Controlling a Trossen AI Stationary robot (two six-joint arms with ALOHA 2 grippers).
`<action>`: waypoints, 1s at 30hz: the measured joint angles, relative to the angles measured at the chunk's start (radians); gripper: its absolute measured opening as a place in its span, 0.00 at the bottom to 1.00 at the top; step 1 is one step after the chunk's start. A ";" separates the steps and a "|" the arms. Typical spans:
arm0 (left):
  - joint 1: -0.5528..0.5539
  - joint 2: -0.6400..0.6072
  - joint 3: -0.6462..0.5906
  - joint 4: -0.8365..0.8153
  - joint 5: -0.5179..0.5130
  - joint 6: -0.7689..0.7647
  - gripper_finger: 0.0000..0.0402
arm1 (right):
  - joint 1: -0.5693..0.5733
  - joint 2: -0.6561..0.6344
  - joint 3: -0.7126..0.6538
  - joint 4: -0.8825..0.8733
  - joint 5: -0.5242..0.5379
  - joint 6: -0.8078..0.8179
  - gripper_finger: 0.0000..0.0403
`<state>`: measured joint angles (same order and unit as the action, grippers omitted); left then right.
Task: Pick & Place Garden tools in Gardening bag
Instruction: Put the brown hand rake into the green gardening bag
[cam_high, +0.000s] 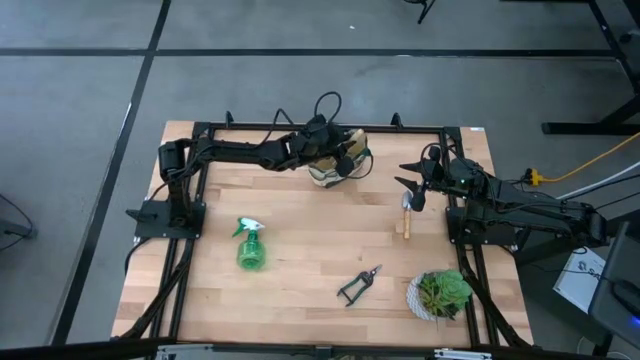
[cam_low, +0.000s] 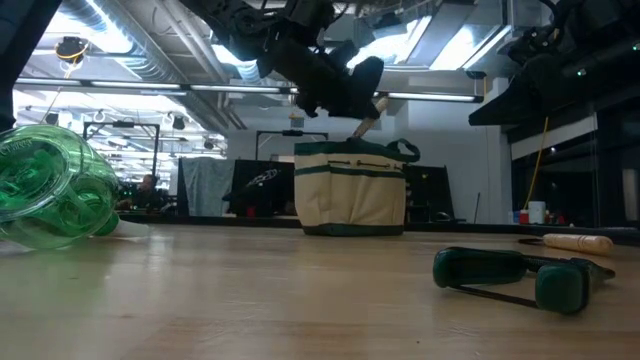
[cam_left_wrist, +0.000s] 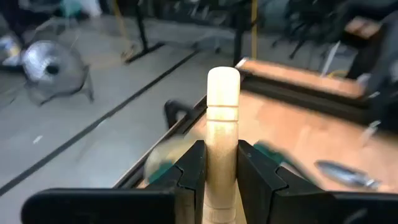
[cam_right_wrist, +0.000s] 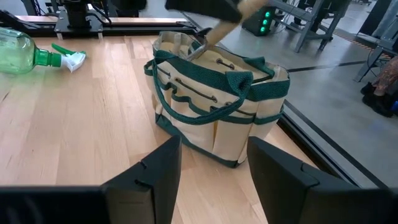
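The beige gardening bag (cam_high: 330, 168) with green trim stands upright at the table's far middle; it also shows in the low view (cam_low: 350, 195) and in the right wrist view (cam_right_wrist: 217, 99). My left gripper (cam_high: 335, 150) hovers over it, shut on a wooden-handled tool (cam_left_wrist: 222, 106). My right gripper (cam_high: 413, 190) is open and empty, above a wooden-handled trowel (cam_high: 405, 218) that lies flat on the table. The green spray bottle (cam_high: 250, 245) lies on its side at the left. The green-handled shears (cam_high: 360, 285) lie flat near the front. My left gripper pinches the tool's wooden handle (cam_left_wrist: 222, 134) between its two fingers, a little below the handle's rounded free end (cam_left_wrist: 222, 78), which stands out past the fingertips. The tool hangs clear of the table and slants down, its metal end (cam_right_wrist: 200, 46) at the bag's open top.
A leafy plant in a white pot (cam_high: 440, 295) stands at the near right corner. Black frame rails (cam_high: 300, 128) run along the table's far, left and right sides. Bare wood lies between the bottle, the shears and the bag.
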<state>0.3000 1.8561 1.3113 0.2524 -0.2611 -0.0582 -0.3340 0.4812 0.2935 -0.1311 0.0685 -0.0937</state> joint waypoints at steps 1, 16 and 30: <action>-0.004 0.000 0.000 0.024 0.014 0.011 0.16 | 0.000 0.000 0.000 0.000 0.000 0.000 0.46; 0.004 0.000 0.000 -0.110 -0.021 -0.095 0.16 | 0.000 0.000 0.000 0.000 0.000 0.000 0.46; 0.010 0.000 0.000 -0.149 -0.010 -0.121 0.22 | 0.000 0.000 0.000 0.000 0.000 0.000 0.46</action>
<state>0.3096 1.8557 1.3113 0.1033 -0.2714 -0.1795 -0.3340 0.4812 0.2939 -0.1312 0.0681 -0.0938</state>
